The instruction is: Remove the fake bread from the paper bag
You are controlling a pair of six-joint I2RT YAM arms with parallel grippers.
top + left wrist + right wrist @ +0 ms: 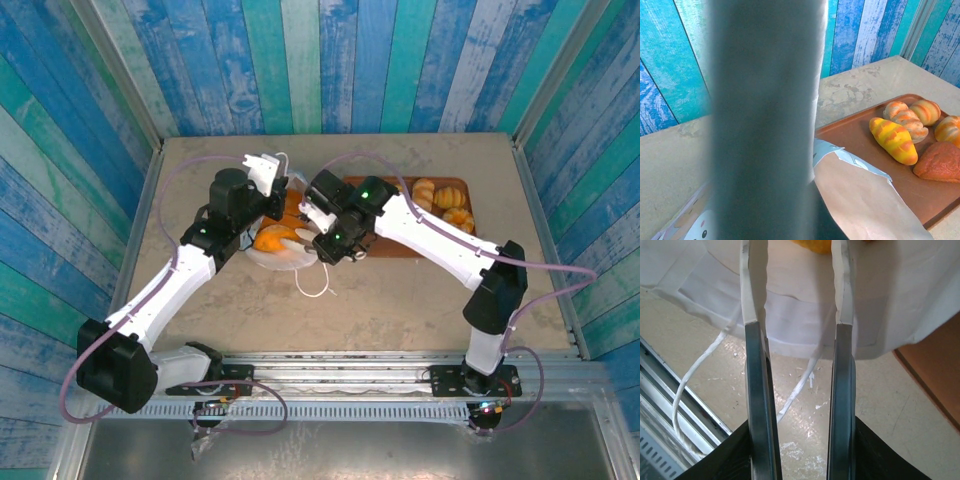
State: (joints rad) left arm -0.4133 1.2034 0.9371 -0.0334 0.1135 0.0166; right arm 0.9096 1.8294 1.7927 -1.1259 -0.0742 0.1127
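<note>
One white paper bag lay in the middle of the table, seen from above; orange fake bread showed inside its open mouth. One brown tray sat just right of the bag. From the left wrist I counted five rolls on the tray; one was yellow with stripes, and one was reddish brown. One cord handle looped below the bag. The print on the bag was too cut off to read. The left gripper was closed tight at the bag's upper edge; I could not tell if it pinched paper. The right gripper was a little open over the bag, holding nothing.
</note>
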